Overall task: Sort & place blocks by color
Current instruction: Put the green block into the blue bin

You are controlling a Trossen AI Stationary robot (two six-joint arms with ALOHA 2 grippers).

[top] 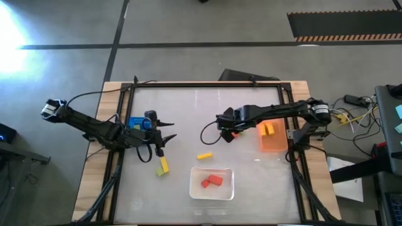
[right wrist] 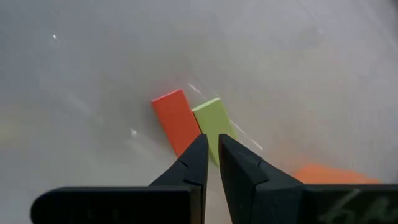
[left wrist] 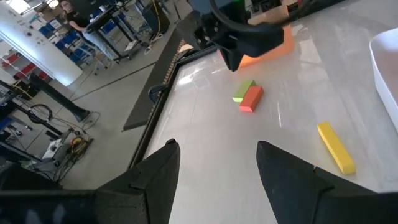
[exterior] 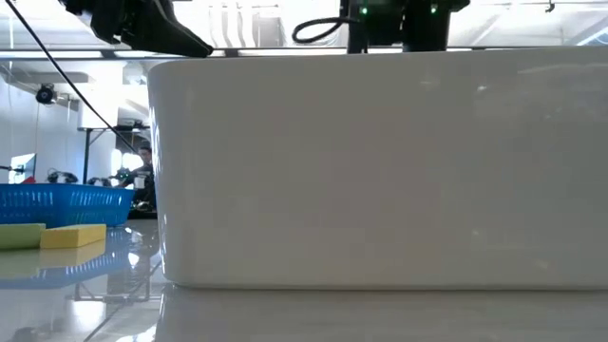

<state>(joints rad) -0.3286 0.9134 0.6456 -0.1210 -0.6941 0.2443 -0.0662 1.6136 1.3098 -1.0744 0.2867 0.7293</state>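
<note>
A red block (right wrist: 177,121) and a light green block (right wrist: 214,121) lie side by side on the table, touching along their long sides; the left wrist view also shows the red block (left wrist: 252,99) and the green one (left wrist: 244,90). My right gripper (right wrist: 211,142) is shut and hovers just above this pair (top: 236,133), clear of it in the left wrist view (left wrist: 235,62). My left gripper (top: 168,138) is open and empty, raised near the blue bin (top: 134,122). A lone yellow block (top: 205,156) lies flat mid-table. A yellow block (top: 164,164) and a green one (exterior: 19,236) lie together nearer the front.
The white tray (top: 193,188) near the front edge holds red blocks (top: 211,181) and fills the low view (exterior: 380,161). The orange bin (top: 274,143) at the right holds two yellow blocks (top: 268,129). A black frame borders the table. People and shelving stand in the room beyond.
</note>
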